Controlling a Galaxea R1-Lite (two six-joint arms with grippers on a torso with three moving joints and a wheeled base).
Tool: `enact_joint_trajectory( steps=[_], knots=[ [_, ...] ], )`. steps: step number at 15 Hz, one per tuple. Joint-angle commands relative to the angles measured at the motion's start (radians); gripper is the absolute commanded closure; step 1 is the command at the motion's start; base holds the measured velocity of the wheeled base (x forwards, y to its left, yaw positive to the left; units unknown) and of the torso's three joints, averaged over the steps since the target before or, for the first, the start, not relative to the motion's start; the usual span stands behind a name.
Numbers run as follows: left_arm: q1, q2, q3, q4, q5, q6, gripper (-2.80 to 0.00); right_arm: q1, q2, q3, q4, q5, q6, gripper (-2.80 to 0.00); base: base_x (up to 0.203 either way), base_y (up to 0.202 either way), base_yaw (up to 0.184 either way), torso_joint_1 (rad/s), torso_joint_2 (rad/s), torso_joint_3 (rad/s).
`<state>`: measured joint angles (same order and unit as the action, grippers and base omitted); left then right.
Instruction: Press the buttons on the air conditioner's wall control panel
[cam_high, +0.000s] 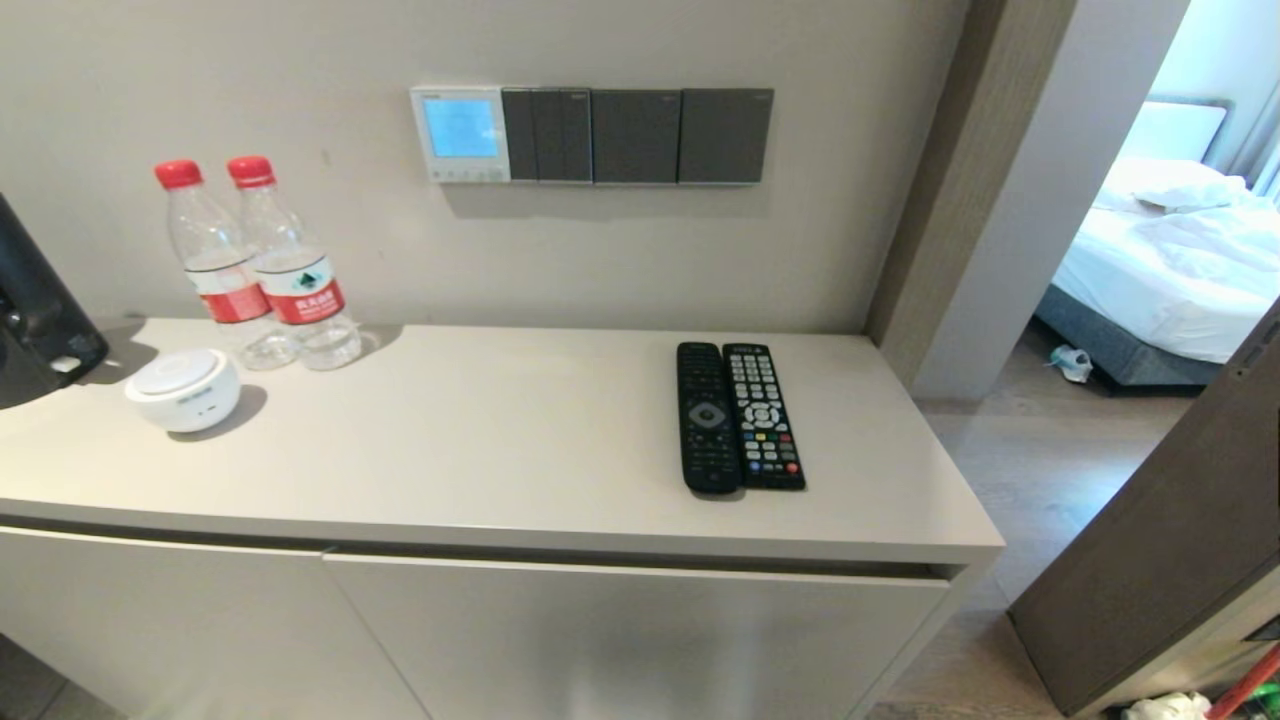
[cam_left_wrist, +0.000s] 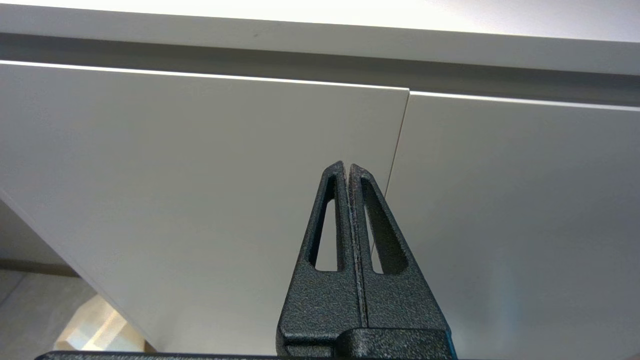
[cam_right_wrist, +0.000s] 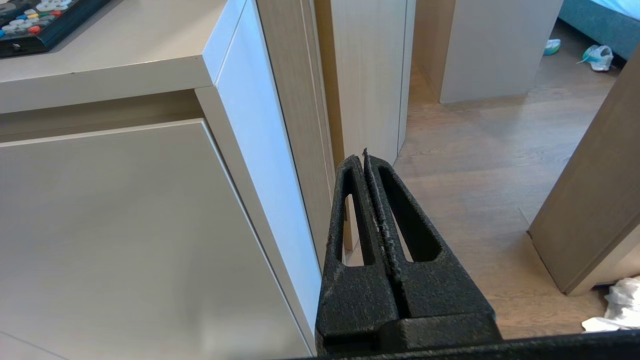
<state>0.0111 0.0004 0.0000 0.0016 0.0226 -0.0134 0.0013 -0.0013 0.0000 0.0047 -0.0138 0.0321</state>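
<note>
Thermostat, the air conditioner's wall control panel (cam_high: 460, 134), was mounted on the beige wall above the cabinet top (cam_high: 480, 440), its screen lit pale blue; the buttons (cam_high: 466, 174) formed a row of tiny pale keys along its lower edge, too small to count. Three dark grey switch plates (cam_high: 636, 136) adjoined the panel on its right in one continuous strip. On the cabinet top stood two water bottles (cam_high: 262, 262) with red caps, touching each other near the wall at the left, with a round white device (cam_high: 183, 389) just in front of them. Two black remote controls (cam_high: 738, 416) lay side by side toward the right end. A doorway at the far right opened onto a bed (cam_high: 1165, 265). Neither arm appeared in the head view. The left gripper (cam_left_wrist: 347, 166) was held low before the cabinet doors (cam_left_wrist: 200, 190), near the seam between them, its fingers pressed together and holding nothing. The right gripper (cam_right_wrist: 365, 156) was likewise closed and empty, positioned beside the cabinet's right corner above the wooden floor (cam_right_wrist: 480, 165), well below the panel.
</note>
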Motion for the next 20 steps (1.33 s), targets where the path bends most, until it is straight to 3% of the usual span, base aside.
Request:
enact_joint_trajectory(
  steps=[1,20],
  knots=[
    [0.0,0.001,0.0,-0.002,0.0,-0.002,0.0,0.0,-0.002,0.0,0.0,0.0,0.0,0.0,0.0,0.0,0.0,0.0,0.0,0.0],
    [-0.002,0.001,0.0,-0.006,-0.001,-0.028,0.0,0.0,-0.002,0.0,0.0,0.0,0.0,0.0,0.0,0.0,0.0,0.0,0.0,0.0]
  ],
)
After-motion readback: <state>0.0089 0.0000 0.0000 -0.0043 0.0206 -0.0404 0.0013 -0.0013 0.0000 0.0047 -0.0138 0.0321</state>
